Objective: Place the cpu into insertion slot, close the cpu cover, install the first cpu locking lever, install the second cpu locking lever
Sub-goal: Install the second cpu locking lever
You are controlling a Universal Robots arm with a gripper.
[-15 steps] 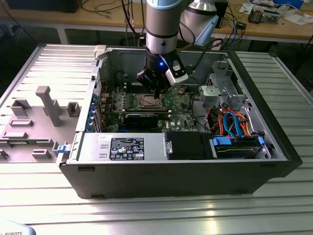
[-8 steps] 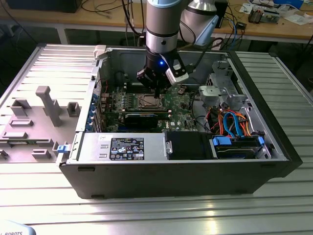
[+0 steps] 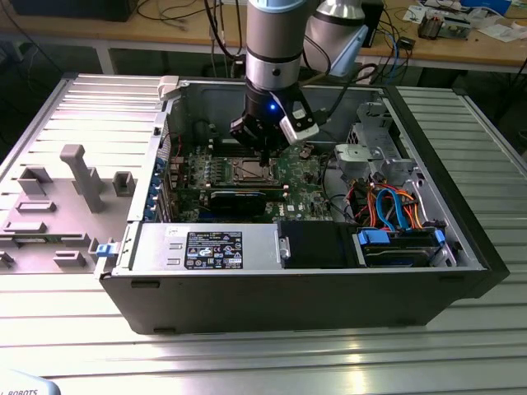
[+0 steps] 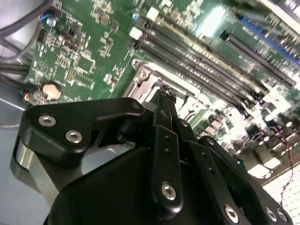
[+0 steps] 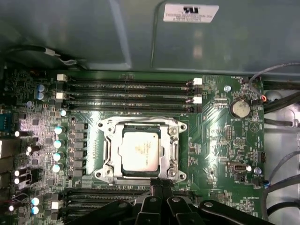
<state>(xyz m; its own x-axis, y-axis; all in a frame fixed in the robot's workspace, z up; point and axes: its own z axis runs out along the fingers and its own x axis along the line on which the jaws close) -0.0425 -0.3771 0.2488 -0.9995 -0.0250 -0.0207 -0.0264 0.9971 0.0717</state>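
The cpu [image 5: 137, 151], a silver-grey square chip, lies flat in the insertion slot [image 3: 251, 171] on the green motherboard. The cpu cover [image 5: 174, 149], a silvery frame, lies down around it. A thin wire lever [image 5: 140, 118] runs along the socket's side nearest the memory slots. My gripper [image 5: 158, 183] stands at the socket's opposite edge. Its black fingers are pressed together, tips just at the frame's rim. In the second wrist view the gripper [image 4: 165, 91] points down at the socket's metal corner. In the exterior view the gripper [image 3: 263, 158] hangs inside the open computer case, over the socket.
Memory slots [image 5: 126, 86] run on both sides of the socket. A coin battery [image 5: 240, 108] sits on the board and loose cables [image 5: 281, 122] lie beside it. The case holds a power supply [image 3: 206, 247] and a drive bay with blue cables [image 3: 399, 210]. A grey fixture plate [image 3: 66, 189] lies outside.
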